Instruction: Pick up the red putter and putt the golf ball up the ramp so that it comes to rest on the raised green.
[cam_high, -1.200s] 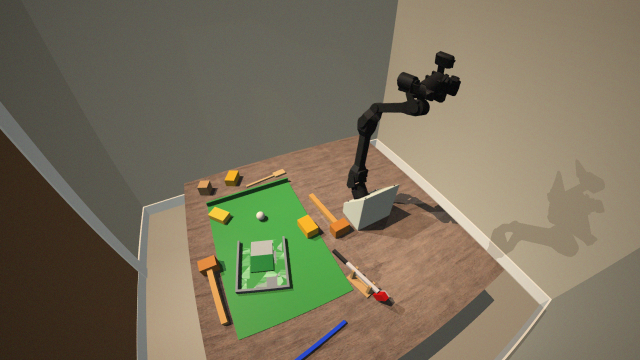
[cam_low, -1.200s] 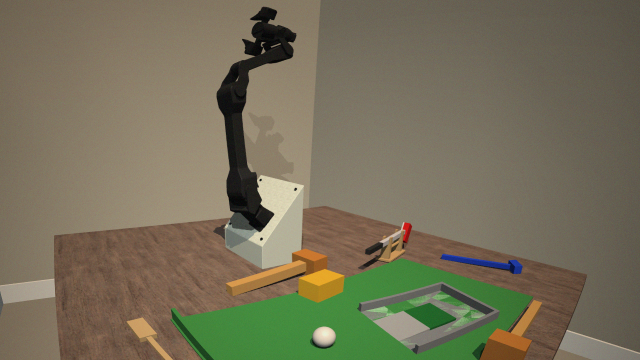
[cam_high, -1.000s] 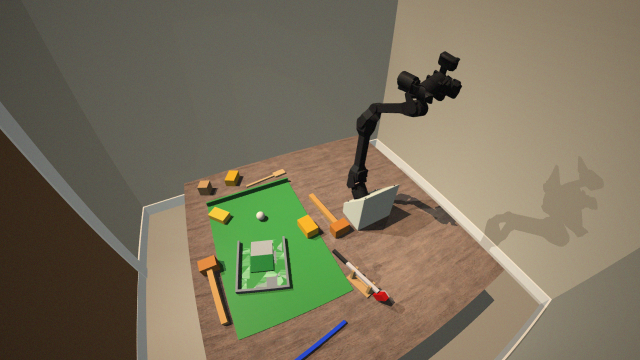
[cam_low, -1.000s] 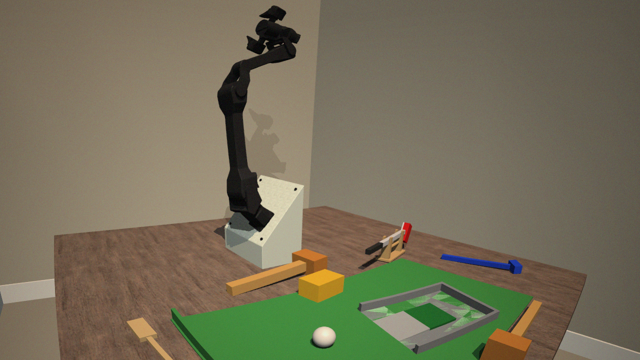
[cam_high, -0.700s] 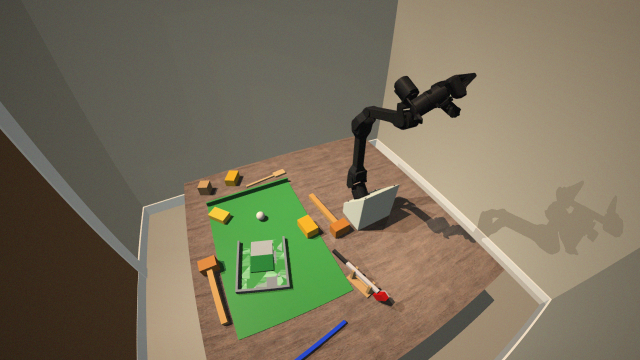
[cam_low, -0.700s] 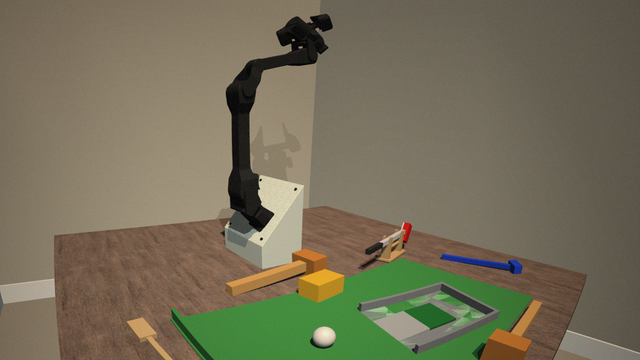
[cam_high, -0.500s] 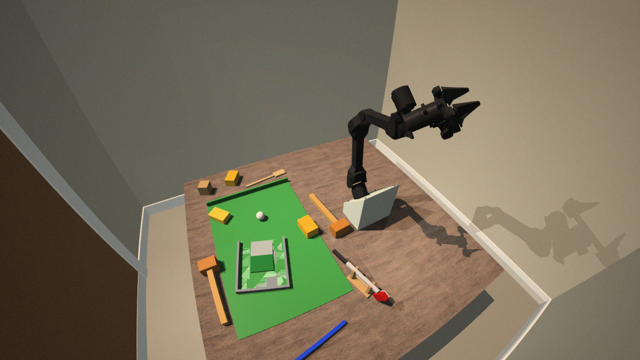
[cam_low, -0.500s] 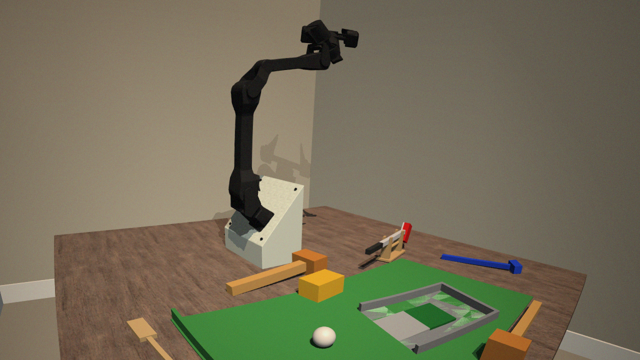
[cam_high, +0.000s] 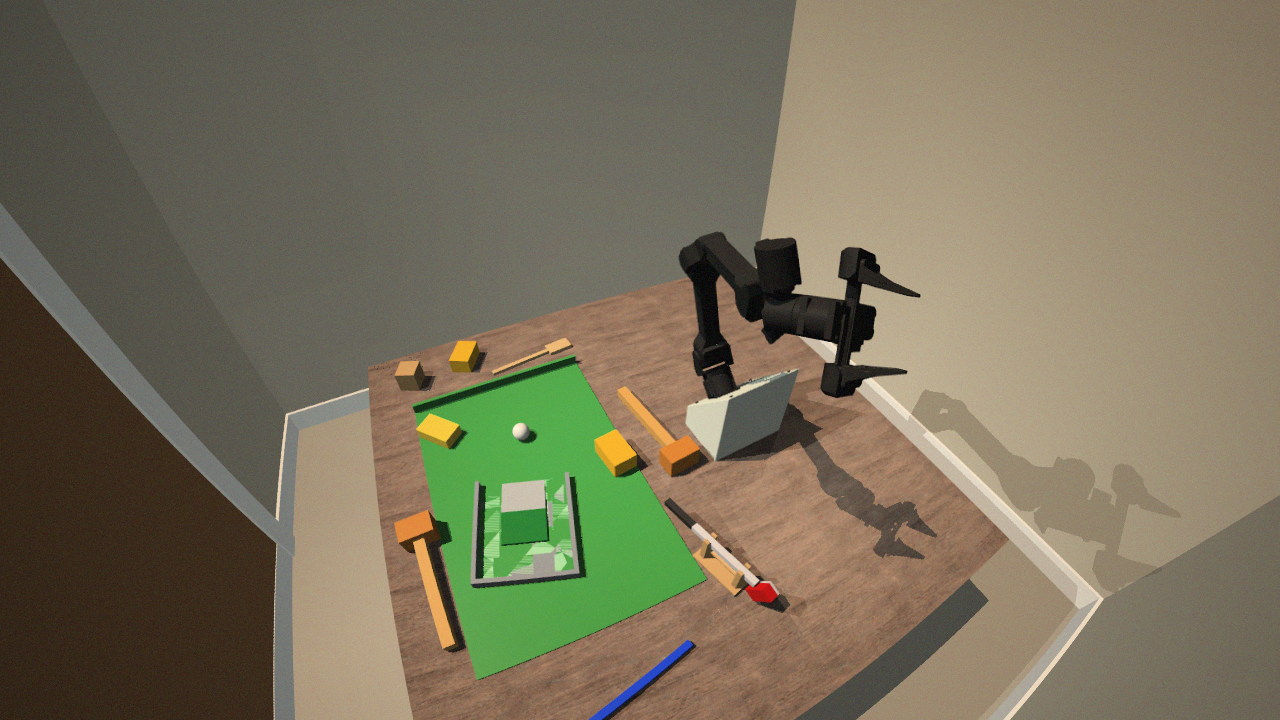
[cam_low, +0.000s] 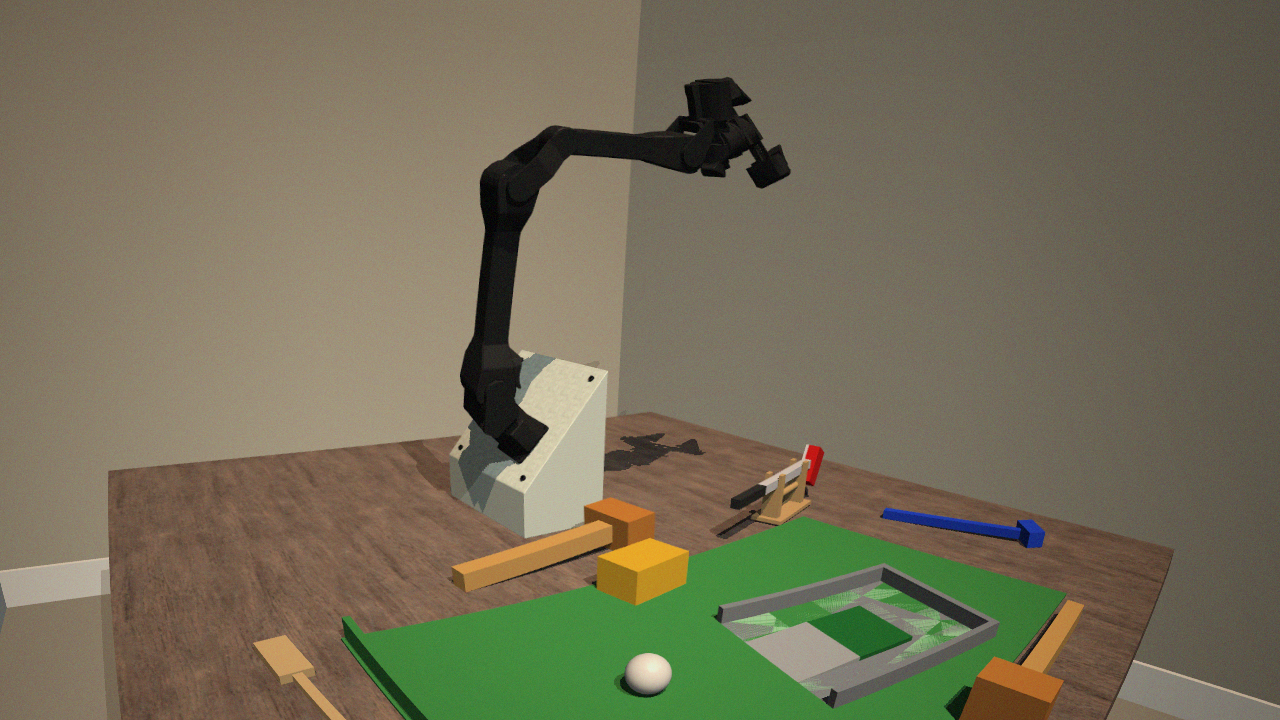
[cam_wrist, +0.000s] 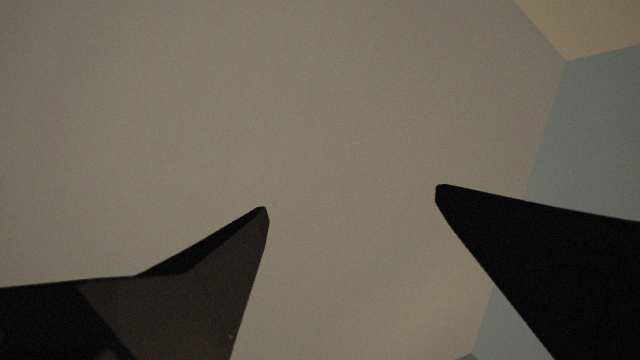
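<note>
Wooden table (cam_high: 859, 555) (cam_low: 268, 519); one white ball (cam_high: 520, 431) (cam_low: 648, 673); one red putter (cam_high: 761, 591) (cam_low: 812, 464).

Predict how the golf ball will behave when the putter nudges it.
The golf ball will probably roll readily, being round and sitting on the green mat. It looks likely to keep its shape, since its surface appears smooth and undented.

The setting is a plain, walled room; its specific type cannot be determined. Indicators: smooth beige-grey walls (cam_high: 1029, 179) (cam_low: 313, 223), white baseboards (cam_high: 1011, 510) (cam_low: 53, 582), and a brown wood-grain table (cam_high: 859, 483) (cam_low: 268, 519) that supports a black jointed robot arm (cam_high: 707, 304) (cam_low: 498, 286).
</note>
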